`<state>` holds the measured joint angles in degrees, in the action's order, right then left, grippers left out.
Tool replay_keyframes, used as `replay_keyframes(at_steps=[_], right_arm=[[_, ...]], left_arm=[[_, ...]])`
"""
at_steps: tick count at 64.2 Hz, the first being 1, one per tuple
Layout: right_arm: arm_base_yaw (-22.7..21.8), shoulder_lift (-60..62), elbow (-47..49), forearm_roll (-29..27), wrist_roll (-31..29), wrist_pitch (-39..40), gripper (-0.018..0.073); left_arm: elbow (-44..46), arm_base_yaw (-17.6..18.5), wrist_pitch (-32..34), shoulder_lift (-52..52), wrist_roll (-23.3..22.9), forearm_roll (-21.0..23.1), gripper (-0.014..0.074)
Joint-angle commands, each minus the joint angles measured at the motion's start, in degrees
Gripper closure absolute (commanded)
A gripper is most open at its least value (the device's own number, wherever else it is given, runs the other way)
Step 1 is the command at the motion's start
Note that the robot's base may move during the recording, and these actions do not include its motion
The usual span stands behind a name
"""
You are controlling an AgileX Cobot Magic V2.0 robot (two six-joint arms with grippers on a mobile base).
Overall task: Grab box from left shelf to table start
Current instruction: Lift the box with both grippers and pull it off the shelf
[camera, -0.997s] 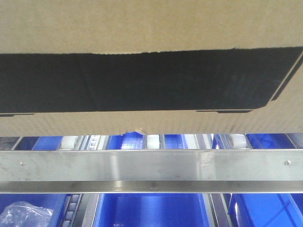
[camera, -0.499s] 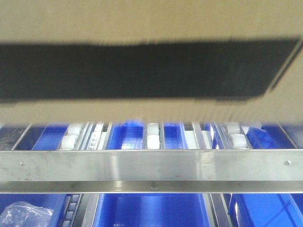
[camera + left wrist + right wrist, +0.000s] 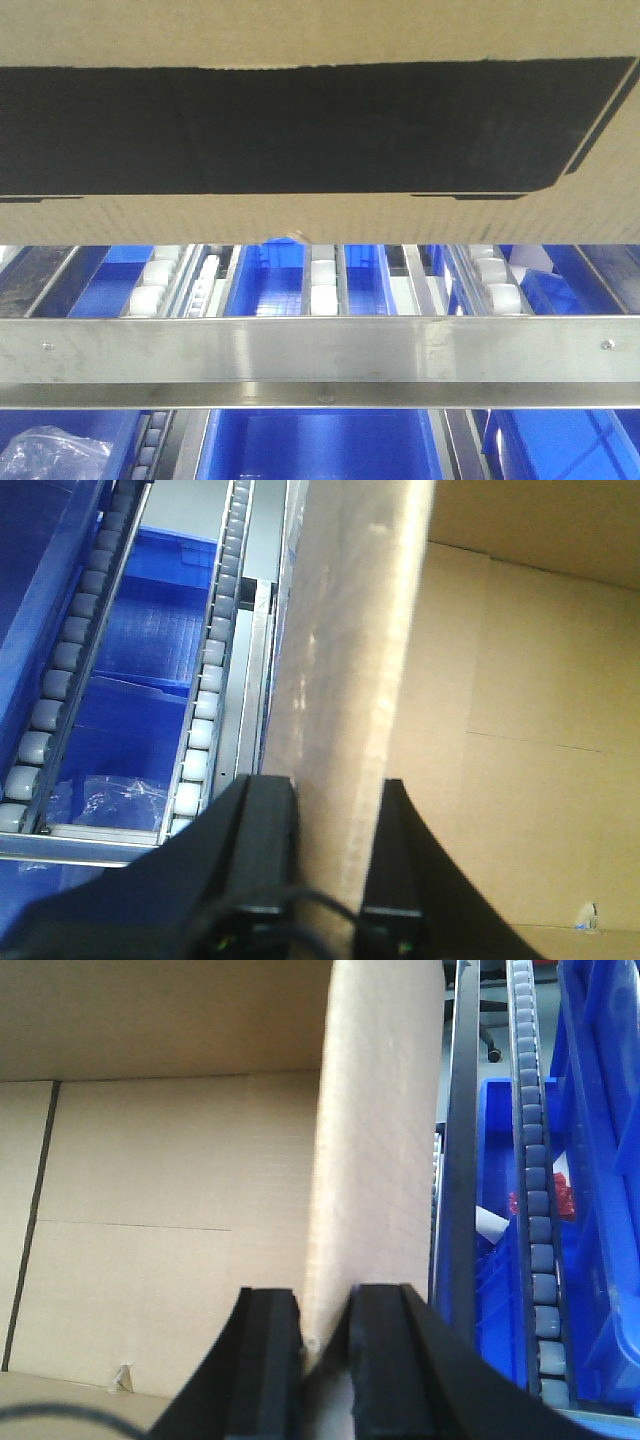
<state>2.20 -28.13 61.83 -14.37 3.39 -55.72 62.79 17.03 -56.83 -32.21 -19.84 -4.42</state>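
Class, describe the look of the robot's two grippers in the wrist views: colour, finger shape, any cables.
Both are matte black. The left gripper has two flat, square-tipped fingers flaring toward the base, where a thin black cable loops across. The right gripper looks the same; a thin dark cable runs nearby.

Front view: sharp, evenly lit; faint glare along the left shelf point(image 3: 320, 348) rail.
Left wrist view: my left gripper point(image 3: 332, 790) underexposed, soft-focused.
Right wrist view: box point(image 3: 375, 1140) bright, slightly washed out.
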Motion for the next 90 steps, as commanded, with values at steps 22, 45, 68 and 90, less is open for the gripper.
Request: replay_keyframes(at_steps=[22,45,68,90], right_arm=[[-0.3,-0.5,1.5,5.9,0.0,7.3,0.0504],[-0.3,-0.5,1.5,5.9,0.0,7.3,0.0504],[-0.3,-0.5,1.5,5.9,0.0,7.3,0.0504],[-0.3,-0.5,1.5,5.8,0.0,7.3,0.0504]], left_arm=[[2.6,0.1,11.8,0.8,-2.6,-1.4,0.0699],[2.6,0.1,11.8,0.8,-2.6,-1.4,0.0699],[2.6,0.1,11.8,0.7,-2.6,-1.3,0.0699],[2.6,0.1,11.8,0.7,-2.6,-1.3,0.0699]])
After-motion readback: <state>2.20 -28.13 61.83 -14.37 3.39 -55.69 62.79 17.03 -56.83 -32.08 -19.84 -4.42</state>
